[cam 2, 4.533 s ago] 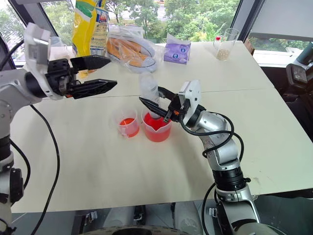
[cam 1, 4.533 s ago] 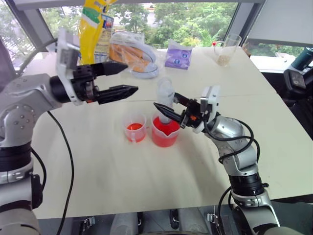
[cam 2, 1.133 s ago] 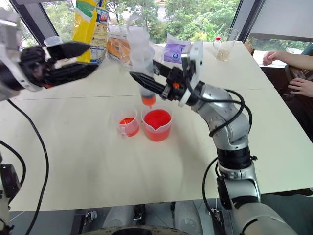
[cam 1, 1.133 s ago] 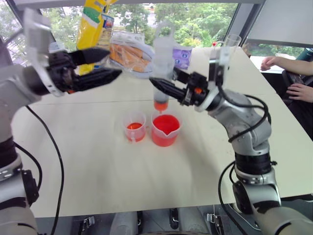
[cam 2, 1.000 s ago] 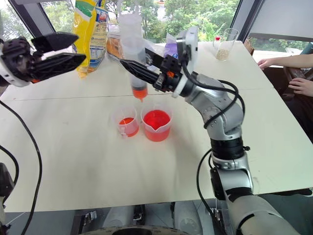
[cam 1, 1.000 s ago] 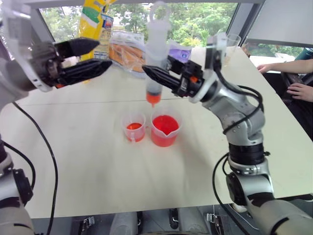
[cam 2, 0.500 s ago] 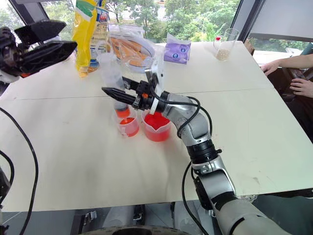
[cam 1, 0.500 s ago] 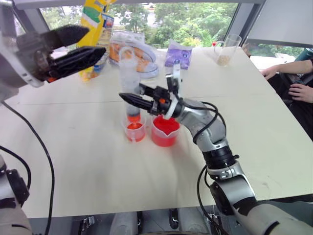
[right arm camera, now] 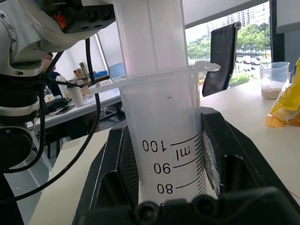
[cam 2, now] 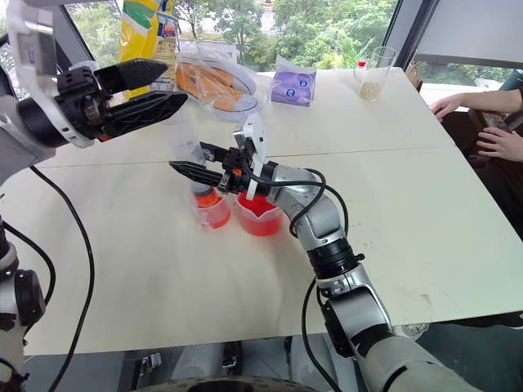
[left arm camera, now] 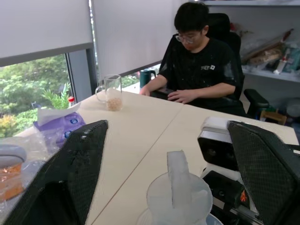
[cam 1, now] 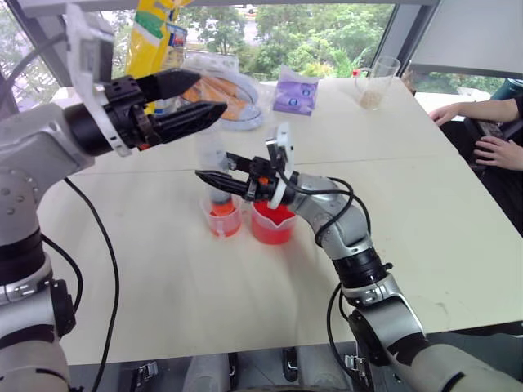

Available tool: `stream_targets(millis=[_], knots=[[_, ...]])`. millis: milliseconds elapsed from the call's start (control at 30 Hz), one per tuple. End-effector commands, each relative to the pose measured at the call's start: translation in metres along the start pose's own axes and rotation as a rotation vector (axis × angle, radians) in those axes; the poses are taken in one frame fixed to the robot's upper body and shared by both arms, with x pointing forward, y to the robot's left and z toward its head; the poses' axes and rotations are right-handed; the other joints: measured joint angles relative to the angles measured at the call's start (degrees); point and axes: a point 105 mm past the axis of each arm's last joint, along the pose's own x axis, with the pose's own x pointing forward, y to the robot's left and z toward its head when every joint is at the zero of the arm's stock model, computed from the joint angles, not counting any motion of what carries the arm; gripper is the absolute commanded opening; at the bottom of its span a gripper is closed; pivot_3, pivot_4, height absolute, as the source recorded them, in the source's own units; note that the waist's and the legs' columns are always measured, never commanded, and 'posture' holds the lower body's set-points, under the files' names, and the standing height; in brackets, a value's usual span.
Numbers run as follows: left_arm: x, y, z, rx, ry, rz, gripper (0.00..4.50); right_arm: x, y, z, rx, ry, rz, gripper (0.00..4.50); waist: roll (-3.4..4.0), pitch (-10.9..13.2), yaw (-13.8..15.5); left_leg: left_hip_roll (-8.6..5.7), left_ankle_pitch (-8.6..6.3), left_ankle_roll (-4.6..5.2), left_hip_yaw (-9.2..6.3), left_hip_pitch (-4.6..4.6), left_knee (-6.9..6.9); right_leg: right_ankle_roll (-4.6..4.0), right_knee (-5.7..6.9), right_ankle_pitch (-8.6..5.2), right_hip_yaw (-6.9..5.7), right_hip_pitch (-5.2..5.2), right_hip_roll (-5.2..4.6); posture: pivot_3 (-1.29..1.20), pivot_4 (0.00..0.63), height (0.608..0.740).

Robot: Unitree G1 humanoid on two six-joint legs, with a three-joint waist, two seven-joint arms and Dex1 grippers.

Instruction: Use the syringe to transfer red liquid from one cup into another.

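Observation:
The syringe [cam 1: 212, 148] stands upright with its orange-red tip down in the smaller, narrower cup [cam 1: 222, 220], which holds a little red liquid. My right gripper [cam 1: 214, 165] is shut on the syringe's barrel [right arm camera: 159, 117], reaching in from the right. Just right of it stands the wider spouted cup [cam 1: 272, 224], holding more red liquid. My left gripper [cam 1: 211, 92] hovers open over the plunger's top [left arm camera: 176, 187], one finger on each side and not touching it.
At the table's far side stand a yellow bag [cam 1: 155, 33], a wrapped plate of bread [cam 1: 229, 90], a purple tissue pack [cam 1: 296, 91] and a glass with beige grains [cam 1: 377, 82]. A person [left arm camera: 201, 61] sits at the right end, hands [cam 1: 490, 139] on the edge.
My right gripper has carried the syringe left and down from above the wide cup into the narrow cup. My left gripper has moved right over the plunger, fingers closer together.

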Motion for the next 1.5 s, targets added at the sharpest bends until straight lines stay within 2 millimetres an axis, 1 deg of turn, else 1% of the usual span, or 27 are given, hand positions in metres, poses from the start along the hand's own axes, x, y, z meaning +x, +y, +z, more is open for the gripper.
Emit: stream_targets(millis=[33, 100, 167, 300, 500, 600, 767, 900, 1133, 1367, 1500], knots=[[-0.003, -0.003, 0.006, 0.037, -0.003, -0.001, 1.94, 0.005, 0.004, 0.012, -0.040, -0.040, 0.021, 1.45, 0.00, 0.00, 0.01, 0.00, 0.00, 0.00, 0.00, 0.00, 0.00, 0.00, 0.00, 0.00, 0.00, 0.00, 0.00, 0.00, 0.150, 0.740], [-0.004, -0.004, 0.005, 0.036, 0.003, -0.002, 0.80, 0.005, 0.004, 0.011, -0.041, -0.038, 0.022, 1.45, 0.00, 0.00, 0.03, 0.00, 0.00, 0.00, 0.00, 0.00, 0.00, 0.00, 0.00, 0.00, 0.00, 0.00, 0.00, 0.00, 0.150, 0.740], [-0.006, -0.005, 0.003, 0.035, 0.014, -0.006, 0.03, 0.005, 0.004, 0.011, -0.042, -0.036, 0.024, 1.45, 0.00, 0.00, 0.03, 0.00, 0.00, -0.01, -0.01, 0.00, 0.00, 0.00, 0.00, 0.00, 0.00, 0.00, 0.00, 0.00, 0.150, 0.740], [-0.010, -0.012, -0.007, 0.026, 0.060, -0.035, 0.03, 0.005, 0.003, 0.013, -0.047, -0.039, 0.027, 1.45, 0.00, 0.00, -0.07, 0.01, 0.00, 0.00, -0.01, 0.00, 0.00, 0.00, -0.01, 0.00, 0.00, 0.00, 0.00, 0.00, 0.150, 0.740], [-0.014, -0.011, -0.021, 0.024, 0.104, -0.021, 0.03, 0.007, -0.002, 0.024, -0.072, -0.059, 0.016, 1.45, 0.00, 0.00, 0.00, 0.01, 0.02, -0.03, -0.01, 0.00, -0.01, -0.01, 0.00, 0.00, 0.00, -0.01, 0.00, 0.00, 0.150, 0.740], [-0.015, -0.011, -0.026, 0.027, 0.115, -0.014, 0.03, 0.010, -0.007, 0.033, -0.087, -0.082, 0.001, 1.45, 0.00, 0.00, 0.03, 0.01, 0.02, -0.03, -0.01, 0.00, -0.01, -0.01, -0.01, 0.00, 0.00, -0.01, -0.01, 0.00, 0.150, 0.740], [-0.016, -0.010, -0.030, 0.035, 0.119, -0.004, 0.03, 0.013, -0.014, 0.044, -0.109, -0.111, -0.021, 1.45, 0.00, 0.00, 0.00, 0.01, 0.02, -0.03, -0.01, 0.00, -0.02, -0.01, 0.00, 0.00, 0.00, -0.02, 0.00, 0.00, 0.150, 0.740], [-0.016, -0.009, -0.031, 0.038, 0.119, -0.002, 0.03, 0.015, -0.020, 0.048, -0.121, -0.122, -0.037, 1.45, 0.00, 0.01, 0.00, 0.01, 0.02, -0.03, 0.00, 0.00, -0.02, -0.01, -0.01, 0.00, 0.00, -0.02, 0.00, 0.00, 0.150, 0.740], [-0.015, -0.013, -0.041, 0.025, 0.131, -0.012, 0.03, 0.013, -0.028, 0.059, -0.151, -0.136, -0.055, 1.45, 0.01, 0.01, -0.02, 0.02, 0.02, -0.03, -0.01, -0.01, -0.02, -0.01, -0.01, 0.00, 0.00, -0.02, -0.01, 0.00, 0.150, 0.740], [-0.016, -0.012, -0.048, 0.004, 0.131, -0.008, 0.03, 0.009, -0.032, 0.064, -0.167, -0.138, -0.066, 1.45, 0.01, 0.01, 0.01, 0.03, 0.02, -0.03, -0.01, -0.01, -0.02, -0.01, -0.01, 0.00, 0.00, -0.03, -0.01, 0.00, 0.150, 0.740], [-0.016, -0.009, -0.048, 0.008, 0.128, 0.004, 0.03, 0.007, -0.033, 0.060, -0.168, -0.123, -0.068, 1.45, 0.01, 0.01, 0.00, 0.03, 0.02, -0.03, -0.01, -0.01, -0.03, -0.01, -0.01, 0.00, 0.00, -0.03, -0.01, 0.00, 0.150, 0.740]])
